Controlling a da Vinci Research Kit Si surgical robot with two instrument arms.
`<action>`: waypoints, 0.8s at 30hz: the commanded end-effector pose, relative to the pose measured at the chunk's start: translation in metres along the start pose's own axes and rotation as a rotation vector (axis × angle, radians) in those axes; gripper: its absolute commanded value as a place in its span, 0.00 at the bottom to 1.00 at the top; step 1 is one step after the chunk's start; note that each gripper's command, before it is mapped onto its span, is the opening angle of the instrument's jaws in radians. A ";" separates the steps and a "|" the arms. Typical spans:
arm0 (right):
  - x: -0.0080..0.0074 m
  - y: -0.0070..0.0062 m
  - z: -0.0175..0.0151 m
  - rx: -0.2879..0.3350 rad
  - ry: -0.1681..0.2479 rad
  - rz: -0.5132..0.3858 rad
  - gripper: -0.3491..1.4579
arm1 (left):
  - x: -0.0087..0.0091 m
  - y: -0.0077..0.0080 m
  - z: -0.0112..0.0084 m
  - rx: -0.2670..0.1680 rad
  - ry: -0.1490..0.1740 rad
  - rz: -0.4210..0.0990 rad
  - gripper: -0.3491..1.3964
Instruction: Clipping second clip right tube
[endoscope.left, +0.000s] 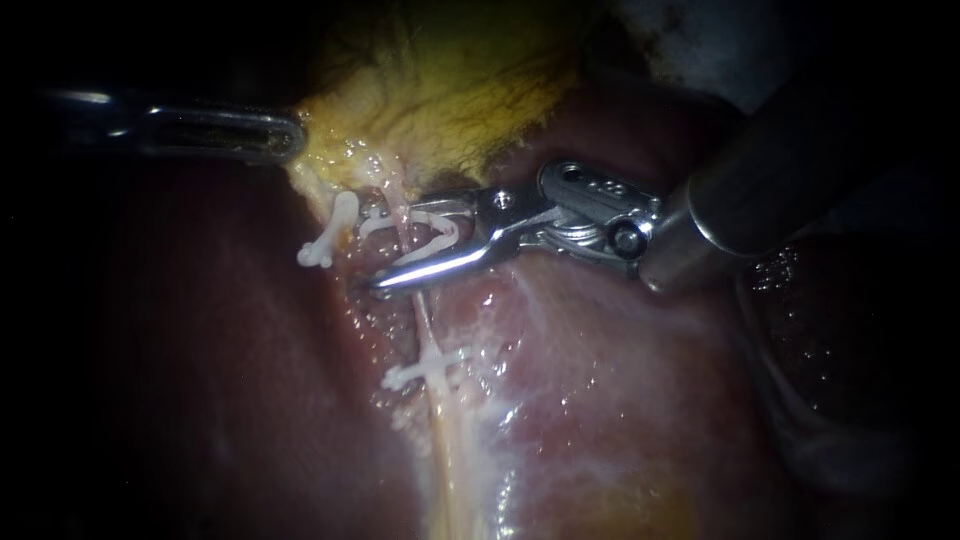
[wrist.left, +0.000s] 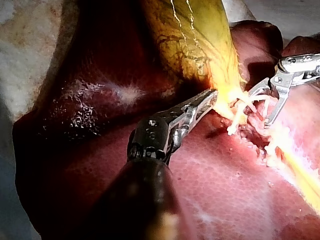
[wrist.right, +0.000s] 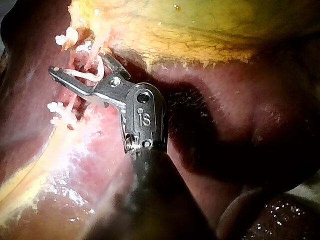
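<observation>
Right instrument (endoscope.left: 400, 245): jaws spread wide, both seated on a white open clip (endoscope.left: 445, 232) held between them. The right tube (endoscope.left: 425, 315) crosses between the jaws, inside that clip. A closed clip (endoscope.left: 425, 368) sits on the same tube just outside the jaw away from the gallbladder (endoscope.left: 450, 90). Left instrument (endoscope.left: 285, 135): jaws clamped on the gallbladder's yellow edge, beyond the right tips.
</observation>
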 end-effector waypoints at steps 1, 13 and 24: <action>0.0000 -0.0001 0.0000 0.004 -0.001 0.000 0.50 | 0.0000 0.0000 0.0000 0.000 0.000 0.000 0.00; -0.0008 -0.0031 0.0006 0.124 -0.052 0.044 0.49 | 0.0000 0.0000 -0.0001 0.000 0.000 0.000 0.00; -0.0020 -0.0056 0.0014 0.227 -0.060 0.121 0.48 | 0.0000 0.0000 -0.0001 0.000 0.000 0.000 0.00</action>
